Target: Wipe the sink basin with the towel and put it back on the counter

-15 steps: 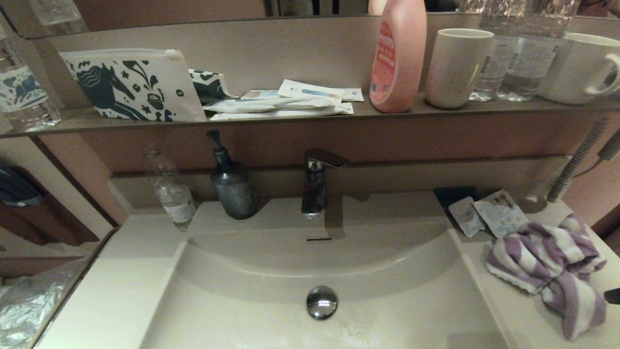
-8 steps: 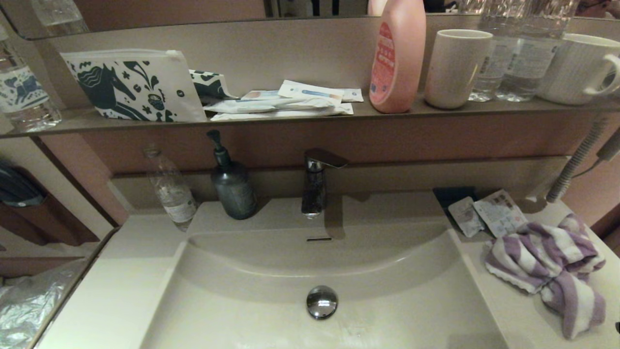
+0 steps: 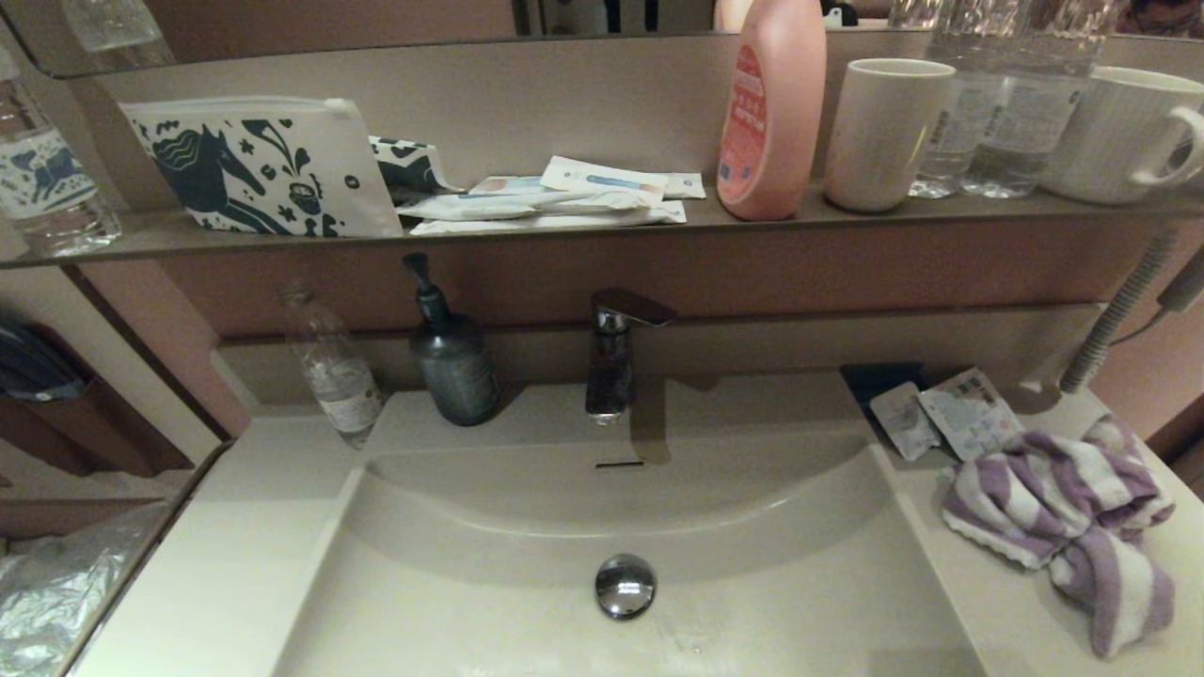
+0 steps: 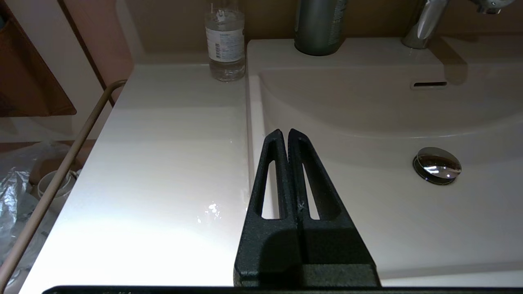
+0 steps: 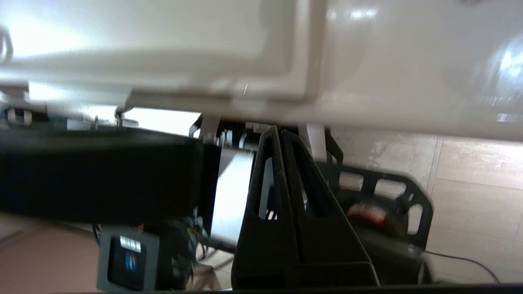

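Right end effector [image 5: 282, 132]: pressed together, empty, below bench edge. Left end effector [image 4: 284, 134]: pressed together, empty. Towel [image 3: 1063, 508]: crumpled on bench [image 3: 235, 564], 3 o'clock of sink basin [image 3: 752, 602].

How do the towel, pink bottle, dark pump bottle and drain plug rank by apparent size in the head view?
1. Towel
2. Pink bottle, though its top is cut off
3. Dark pump bottle
4. Drain plug

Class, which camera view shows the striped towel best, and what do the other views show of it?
The head view: the towel lies crumpled and fully visible on the counter, right of the sink basin. The left wrist view shows basin and counter but no towel; the right wrist view shows no towel.
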Controlling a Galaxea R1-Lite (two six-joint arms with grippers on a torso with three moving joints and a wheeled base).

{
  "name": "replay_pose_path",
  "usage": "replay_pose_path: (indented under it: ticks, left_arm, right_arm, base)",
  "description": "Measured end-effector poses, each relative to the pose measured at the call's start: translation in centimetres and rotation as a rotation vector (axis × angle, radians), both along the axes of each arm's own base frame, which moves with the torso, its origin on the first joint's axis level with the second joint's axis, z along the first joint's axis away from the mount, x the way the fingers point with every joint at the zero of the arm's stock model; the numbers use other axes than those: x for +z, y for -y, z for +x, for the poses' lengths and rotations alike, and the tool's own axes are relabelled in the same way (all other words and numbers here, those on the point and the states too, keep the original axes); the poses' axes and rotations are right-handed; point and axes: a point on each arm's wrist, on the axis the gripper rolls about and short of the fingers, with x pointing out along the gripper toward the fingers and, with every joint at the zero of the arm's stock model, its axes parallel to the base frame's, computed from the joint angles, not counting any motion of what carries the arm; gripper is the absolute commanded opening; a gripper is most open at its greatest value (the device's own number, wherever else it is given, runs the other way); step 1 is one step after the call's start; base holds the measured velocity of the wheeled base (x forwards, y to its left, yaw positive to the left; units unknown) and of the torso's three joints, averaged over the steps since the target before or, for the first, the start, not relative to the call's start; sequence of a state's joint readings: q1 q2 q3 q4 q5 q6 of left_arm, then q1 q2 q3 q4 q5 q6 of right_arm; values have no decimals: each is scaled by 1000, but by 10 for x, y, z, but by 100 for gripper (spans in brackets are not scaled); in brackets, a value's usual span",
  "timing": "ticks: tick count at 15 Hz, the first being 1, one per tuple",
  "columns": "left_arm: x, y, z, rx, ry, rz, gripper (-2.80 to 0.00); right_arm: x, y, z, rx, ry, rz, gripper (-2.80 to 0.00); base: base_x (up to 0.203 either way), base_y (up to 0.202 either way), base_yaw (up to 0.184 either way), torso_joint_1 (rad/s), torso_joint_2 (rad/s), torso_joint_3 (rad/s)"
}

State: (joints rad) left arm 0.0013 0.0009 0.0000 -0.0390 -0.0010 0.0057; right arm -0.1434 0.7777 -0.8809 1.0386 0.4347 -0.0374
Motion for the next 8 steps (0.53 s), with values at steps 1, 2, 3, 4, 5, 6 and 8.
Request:
replay_pose_path:
  ticks: [1, 2, 3, 4, 5, 6, 8]
  left_arm:
    - [0, 0, 0, 0, 0, 0, -280]
    - [0, 0, 0, 0, 0, 0, -280]
    - [0, 0, 0, 0, 0, 0, -280]
    - [0, 0, 0, 0, 0, 0, -280]
    - [0, 0, 0, 0, 0, 0, -280]
    - [0, 0, 0, 0, 0, 0, -280]
    - [0, 0, 0, 0, 0, 0, -280]
  right_arm:
    - [-2, -2, -13, 13, 12, -3, -280]
    - [-4, -3, -26, 27, 29, -7, -280]
    - [-7, -4, -39, 38, 46, -10, -280]
    - [-11, -5, -51, 46, 61, -11, -280]
    - [-15, -6, -62, 52, 84, -16, -280]
    - [-21, -6, -73, 56, 112, -25, -280]
    - [-32, -2, -91, 80, 174, -51, -280]
  base:
    - [0, 0, 0, 0, 0, 0]
    - [0, 0, 0, 0, 0, 0]
    - [0, 0, 0, 0, 0, 0]
    - [0, 0, 0, 0, 0, 0]
    - [0, 0, 0, 0, 0, 0]
    - [0, 0, 0, 0, 0, 0]
    - [0, 0, 0, 0, 0, 0]
